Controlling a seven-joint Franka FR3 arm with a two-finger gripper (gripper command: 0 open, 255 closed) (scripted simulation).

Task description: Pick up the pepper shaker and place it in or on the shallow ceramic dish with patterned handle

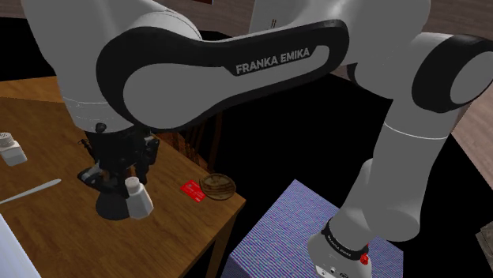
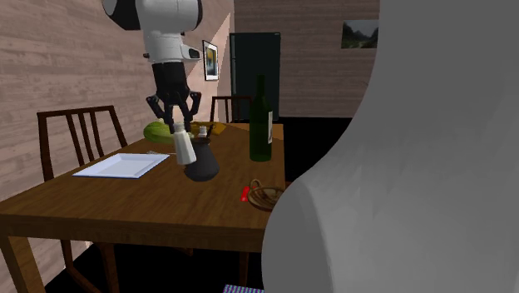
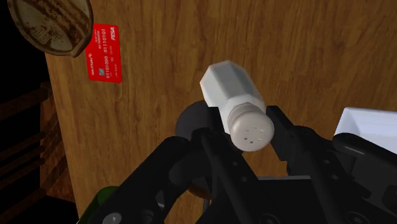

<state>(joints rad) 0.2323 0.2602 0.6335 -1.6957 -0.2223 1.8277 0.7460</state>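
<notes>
Gripper (image 3: 243,132): 2 fingers clamp white shaker (image 3: 230,92), prob. lifted off table (image 3: 305,51); dish (image 1: 218,187) nearby.

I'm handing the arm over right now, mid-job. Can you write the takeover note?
Gripper: shut on the white pepper shaker, clasped near its cap, shaker tilted.
Shaker: looks lifted just off the wooden table, next to a dark round object.
Dish: brown, near the table's corner, beside a red card; shaker not in it yet.
Done: grasp.
Left: carry to the dish, set down, release.
</notes>
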